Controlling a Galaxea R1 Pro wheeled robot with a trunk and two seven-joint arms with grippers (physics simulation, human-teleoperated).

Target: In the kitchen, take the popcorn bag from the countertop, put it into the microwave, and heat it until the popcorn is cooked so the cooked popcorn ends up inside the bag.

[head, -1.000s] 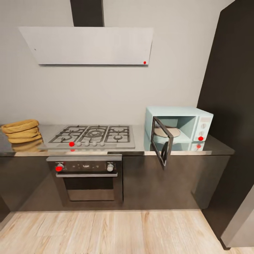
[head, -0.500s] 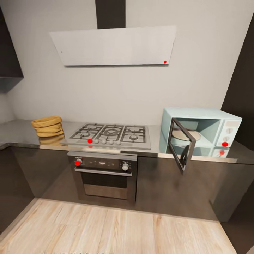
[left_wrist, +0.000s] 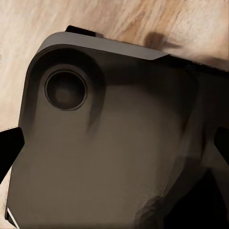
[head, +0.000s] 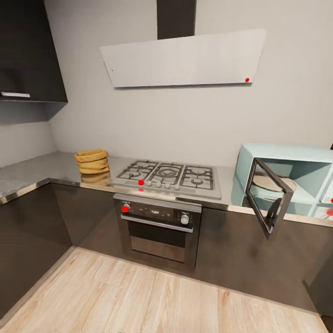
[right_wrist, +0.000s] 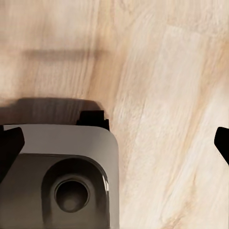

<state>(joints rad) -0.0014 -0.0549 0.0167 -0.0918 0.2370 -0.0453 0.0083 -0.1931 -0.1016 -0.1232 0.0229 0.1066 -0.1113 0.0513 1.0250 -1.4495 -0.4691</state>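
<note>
The tan-brown popcorn bag (head: 92, 161) stands on the glossy grey countertop (head: 41, 170), left of the hob. No kernels can be made out from here. The pale blue microwave (head: 289, 157) sits at the far right, cut by the picture's edge, with its dark-framed glass door (head: 268, 196) swung open and a round plate inside. My left gripper (left_wrist: 114, 148) hangs over my dark base with black fingertips (left_wrist: 9, 152) far apart, open and empty. My right gripper (right_wrist: 114, 145) is open too, over wooden floor.
A gas hob (head: 169, 177) lies between bag and microwave, with a steel oven (head: 159, 226) below it and a white hood (head: 185, 60) above. A dark wall cabinet (head: 27, 51) hangs at the upper left. The countertop turns a corner on the left. Wooden floor (head: 138, 300) spreads before the cabinets.
The whole head view has shifted right as the camera swung left: the bag now sits nearer the middle, the microwave runs off the right edge, and the left corner cabinet has come into sight.
</note>
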